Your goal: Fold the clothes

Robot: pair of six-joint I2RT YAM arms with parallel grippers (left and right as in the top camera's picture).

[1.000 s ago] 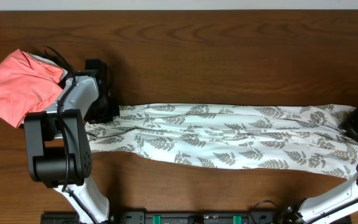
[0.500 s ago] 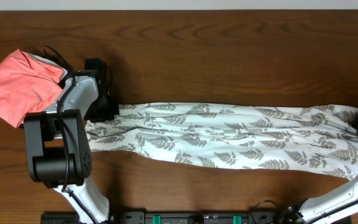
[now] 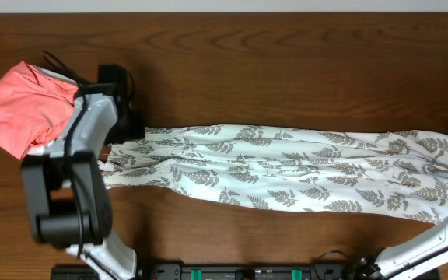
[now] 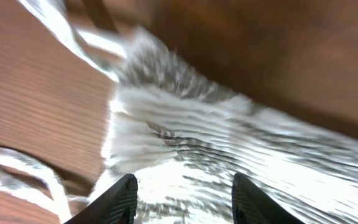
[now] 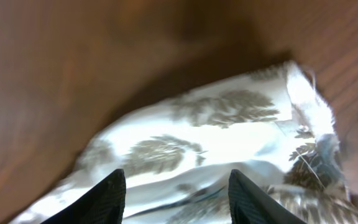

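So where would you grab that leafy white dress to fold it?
Probably at a short end, from above on that side: the dress lies stretched long and flat across the table, so lifting an end's corners would carry it over the rest.

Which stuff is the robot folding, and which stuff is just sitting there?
For the job:
- the fern-print dress, stretched out long on the wooden table
- the left pincer and the right pincer, both open, one over each end of the dress

Just lying about:
- the coral-pink garment, bunched up at the far left corner
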